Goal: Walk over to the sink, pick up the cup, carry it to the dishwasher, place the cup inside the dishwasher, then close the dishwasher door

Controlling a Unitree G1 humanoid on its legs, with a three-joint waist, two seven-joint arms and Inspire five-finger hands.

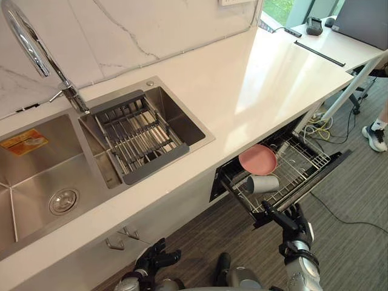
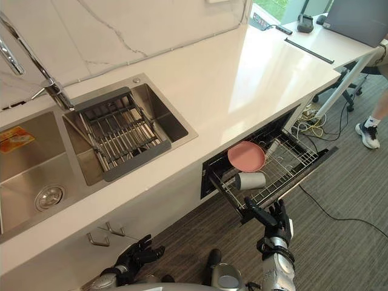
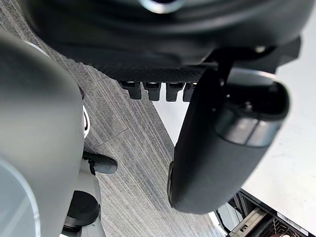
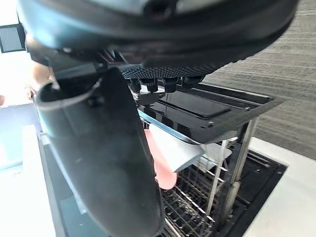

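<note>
A grey cup (image 1: 262, 183) lies on its side in the wire rack (image 1: 300, 167) of the open dishwasher, next to a pink plate (image 1: 257, 159). The dark dishwasher door (image 1: 321, 176) hangs open below the counter. My right hand (image 1: 292, 223) is at the door's near corner, fingers straight and thumb out, touching its edge. In the right wrist view the door (image 4: 197, 106) lies just past the fingers, with the cup (image 4: 173, 150) and plate (image 4: 160, 170) behind it. My left hand (image 1: 151, 257) hangs low beside the cabinet front, fingers relaxed and holding nothing.
A double steel sink (image 1: 36, 176) with a drain rack (image 1: 139, 136) and a faucet (image 1: 36, 48) sits in the white counter (image 1: 267, 79) to the left. A person's shoe (image 1: 376, 136), floor cables (image 1: 318, 127) and a desk (image 1: 339, 42) are at the right.
</note>
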